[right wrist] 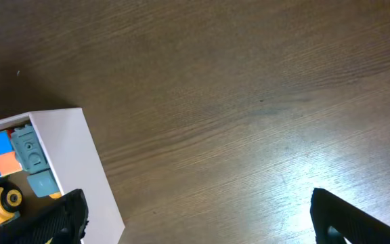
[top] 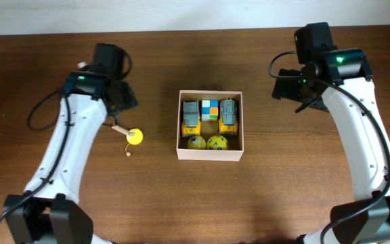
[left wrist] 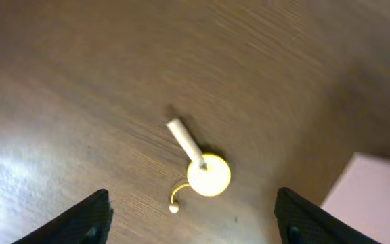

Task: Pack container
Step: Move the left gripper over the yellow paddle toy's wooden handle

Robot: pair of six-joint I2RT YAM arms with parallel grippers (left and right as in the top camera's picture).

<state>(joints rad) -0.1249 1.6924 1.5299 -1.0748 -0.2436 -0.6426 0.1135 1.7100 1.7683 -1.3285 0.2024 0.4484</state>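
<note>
Overhead, the container [top: 208, 155] sits mid-table holding 2 trucks [top: 229, 116], 1 coloured cube [top: 210, 110] and 2 yellow balls [top: 196, 142]. The right wrist view catches only its corner. The wrist views show the left gripper [left wrist: 193, 218] spread wide and empty near a yellow stick toy [left wrist: 207, 175], and the right gripper [right wrist: 205, 220] likewise wide and empty.

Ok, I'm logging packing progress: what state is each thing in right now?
container, open-topped, five toys inside
yellow stick toy, lying on the table, outside the container
left gripper, open, holding nothing
right gripper, open, holding nothing
</note>
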